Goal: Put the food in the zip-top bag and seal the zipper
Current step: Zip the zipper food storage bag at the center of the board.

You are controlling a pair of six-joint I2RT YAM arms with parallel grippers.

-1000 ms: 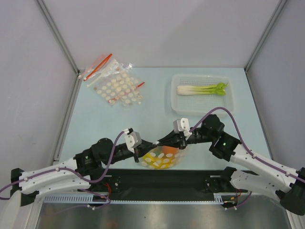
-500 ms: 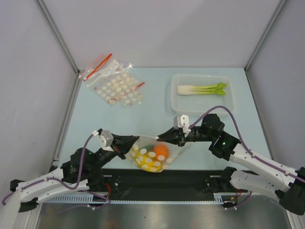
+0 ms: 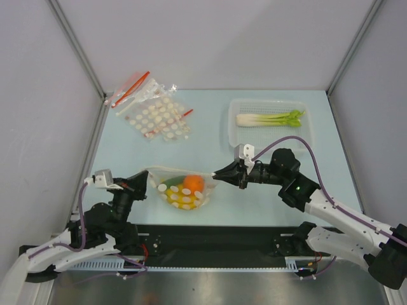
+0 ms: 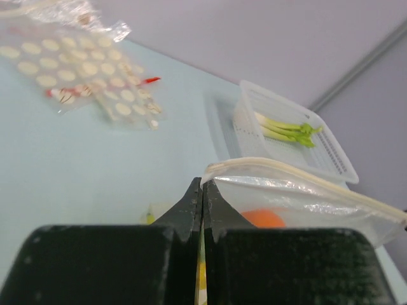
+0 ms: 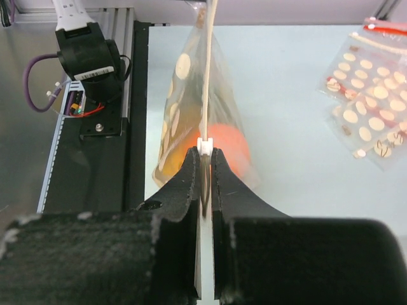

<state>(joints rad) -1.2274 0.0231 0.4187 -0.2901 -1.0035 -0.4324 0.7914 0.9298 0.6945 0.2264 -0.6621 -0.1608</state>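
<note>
Firmly in right tool (image 5: 204, 154), zipper (image 5: 208, 76)

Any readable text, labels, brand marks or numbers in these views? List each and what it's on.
No text can be read in any view.
White sticker on the black motor housing: dark print, too small to read.
Spare bags: small dark marks near the red strips, blurred, unreadable.
Zip-top bag: white dots only, no lettering.
Basket: no marking visible.
</note>
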